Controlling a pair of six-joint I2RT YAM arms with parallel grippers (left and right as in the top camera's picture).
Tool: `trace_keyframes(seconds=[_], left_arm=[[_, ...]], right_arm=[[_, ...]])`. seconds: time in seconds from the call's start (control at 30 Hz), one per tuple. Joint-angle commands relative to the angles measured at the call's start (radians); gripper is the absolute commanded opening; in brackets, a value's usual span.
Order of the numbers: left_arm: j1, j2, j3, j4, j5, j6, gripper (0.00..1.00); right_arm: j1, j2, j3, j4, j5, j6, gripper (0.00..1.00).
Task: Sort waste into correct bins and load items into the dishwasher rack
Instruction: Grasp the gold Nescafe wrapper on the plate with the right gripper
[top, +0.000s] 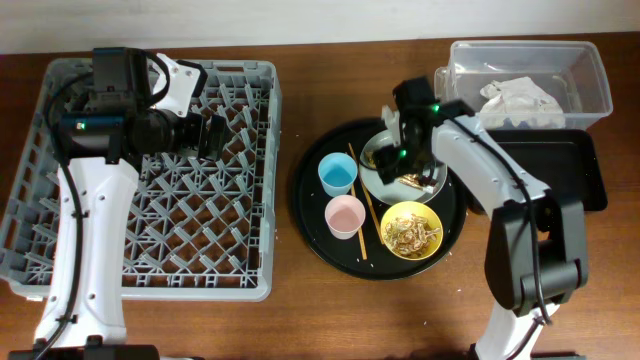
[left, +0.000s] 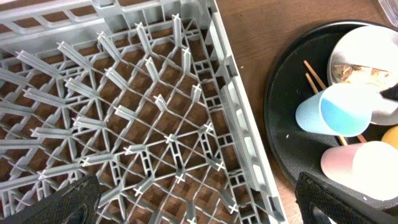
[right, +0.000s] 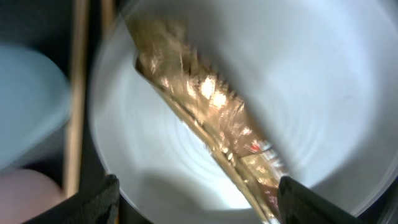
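Observation:
The grey dishwasher rack fills the left; my left gripper hovers open and empty over its upper right part, seen in the left wrist view. My right gripper is open just above the pale grey plate, straddling the brown-gold wrapper that lies on the plate. The light-blue cup, pink cup, chopsticks and the yellow bowl with food scraps sit on the round black tray. Crumpled white tissue lies in the clear tub.
The shallow black rectangular tray lies to the right of the round tray, in front of the clear tub. Bare wooden table shows between the rack and the round tray and along the front edge.

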Motion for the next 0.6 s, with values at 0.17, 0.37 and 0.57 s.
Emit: trace_keyframes(seconds=[0.17, 0.37, 0.57], left_arm=[[-0.004, 0.005, 0.021, 0.0, 0.011, 0.012, 1.0], [-0.004, 0.005, 0.021, 0.0, 0.011, 0.012, 1.0], [-0.004, 0.005, 0.021, 0.0, 0.011, 0.012, 1.0]], right_arm=[[-0.001, 0.009, 0.055, 0.025, 0.005, -0.337, 0.9], [-0.001, 0.145, 0.055, 0.05, -0.025, -0.336, 0.76], [-0.001, 0.201, 0.044, 0.059, -0.051, -0.306, 0.54]])
